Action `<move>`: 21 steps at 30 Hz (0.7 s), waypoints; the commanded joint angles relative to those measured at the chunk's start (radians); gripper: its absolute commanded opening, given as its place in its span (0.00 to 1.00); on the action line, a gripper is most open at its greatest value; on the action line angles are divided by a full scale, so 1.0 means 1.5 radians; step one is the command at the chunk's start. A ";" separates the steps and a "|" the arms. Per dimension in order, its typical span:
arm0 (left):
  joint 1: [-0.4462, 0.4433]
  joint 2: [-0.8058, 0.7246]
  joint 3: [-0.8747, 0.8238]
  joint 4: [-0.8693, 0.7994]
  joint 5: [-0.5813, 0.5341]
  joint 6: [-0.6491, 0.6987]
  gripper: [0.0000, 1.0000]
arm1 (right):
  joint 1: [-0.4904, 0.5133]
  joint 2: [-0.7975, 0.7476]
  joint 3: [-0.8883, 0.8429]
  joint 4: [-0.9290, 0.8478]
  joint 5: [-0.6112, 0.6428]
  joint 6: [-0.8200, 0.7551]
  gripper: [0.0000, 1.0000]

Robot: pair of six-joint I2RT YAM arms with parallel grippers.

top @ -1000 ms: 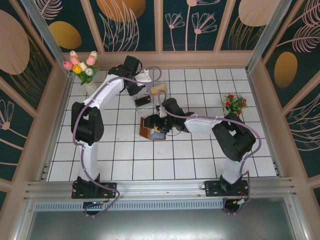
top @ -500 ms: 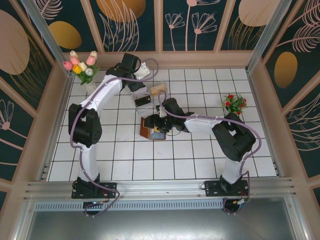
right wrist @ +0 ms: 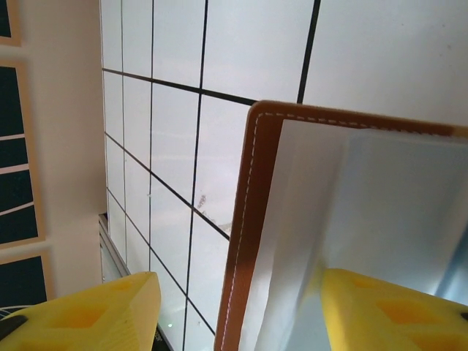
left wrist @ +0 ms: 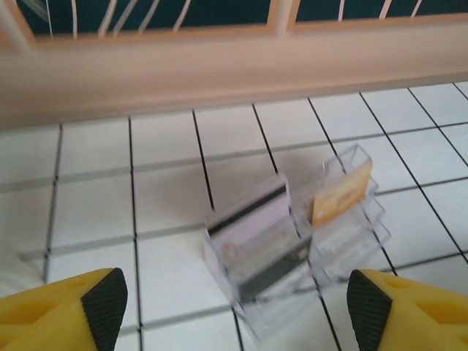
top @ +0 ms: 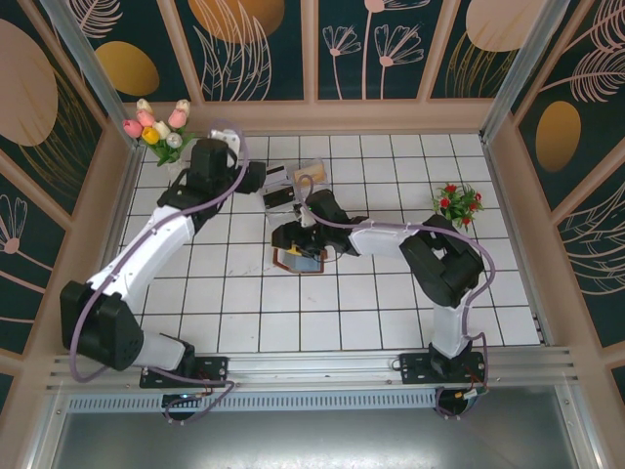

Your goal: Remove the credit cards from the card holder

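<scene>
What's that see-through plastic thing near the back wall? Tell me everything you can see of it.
It is a small clear plastic tray with two side-by-side compartments and stepped fronts, standing on the white tiled table close to the back wall. The left compartment holds a pale card with a dark stripe along its top; the right one holds a tan card. Only the tiles and the cards touch it.

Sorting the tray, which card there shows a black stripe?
The pale card in the tray's left slot, seen from the left wrist; the tan card beside it shows none.
</scene>
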 commanded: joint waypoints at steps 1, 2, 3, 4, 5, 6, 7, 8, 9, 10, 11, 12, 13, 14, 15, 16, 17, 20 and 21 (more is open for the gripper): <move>0.001 -0.056 -0.076 0.053 0.019 -0.154 0.85 | 0.007 0.026 0.028 0.020 -0.010 0.005 0.60; 0.001 -0.075 -0.102 0.060 0.016 -0.175 0.87 | 0.006 0.032 0.030 0.020 -0.009 0.005 0.60; 0.001 -0.095 -0.126 0.074 0.016 -0.196 0.90 | 0.006 0.039 0.032 0.018 -0.007 0.006 0.60; 0.002 -0.112 -0.158 0.090 0.020 -0.214 0.91 | 0.007 0.042 0.033 0.017 -0.006 0.005 0.60; 0.002 -0.130 -0.183 0.105 0.020 -0.234 0.93 | 0.007 0.047 0.033 0.016 -0.003 0.005 0.59; 0.002 -0.144 -0.204 0.115 0.021 -0.250 0.95 | 0.006 0.051 0.034 0.013 0.001 0.004 0.60; 0.001 -0.154 -0.218 0.120 0.022 -0.261 0.95 | 0.006 0.053 0.035 0.010 0.005 0.002 0.60; 0.002 -0.163 -0.233 0.120 0.021 -0.277 0.97 | 0.006 0.056 0.036 0.006 0.008 0.001 0.60; 0.002 -0.169 -0.245 0.118 0.022 -0.291 0.98 | 0.006 0.059 0.037 0.003 0.011 0.001 0.60; 0.002 -0.172 -0.252 0.115 0.025 -0.300 0.98 | 0.006 0.061 0.039 0.001 0.012 0.001 0.61; 0.001 -0.175 -0.261 0.112 0.031 -0.308 0.99 | 0.005 0.064 0.041 -0.001 0.014 0.001 0.61; 0.001 -0.177 -0.270 0.113 0.041 -0.314 0.98 | 0.005 0.066 0.044 -0.004 0.016 0.001 0.61; 0.001 -0.178 -0.276 0.113 0.050 -0.319 0.98 | 0.004 0.069 0.048 -0.008 0.018 0.001 0.61; 0.002 -0.178 -0.283 0.111 0.060 -0.329 0.99 | 0.003 0.071 0.051 -0.009 0.019 0.002 0.61; 0.001 -0.177 -0.286 0.107 0.075 -0.337 0.98 | 0.002 0.074 0.056 -0.013 0.021 0.003 0.61; 0.002 -0.173 -0.288 0.106 0.093 -0.339 0.99 | 0.000 0.076 0.061 -0.016 0.023 0.003 0.61; 0.002 -0.165 -0.287 0.103 0.118 -0.341 0.99 | -0.001 0.079 0.066 -0.019 0.024 0.002 0.60; 0.001 -0.136 -0.286 0.099 0.186 -0.336 0.98 | -0.007 0.087 0.081 -0.028 0.022 -0.001 0.59; 0.002 -0.129 -0.289 0.099 0.194 -0.337 0.98 | -0.009 0.088 0.085 -0.029 0.022 -0.002 0.59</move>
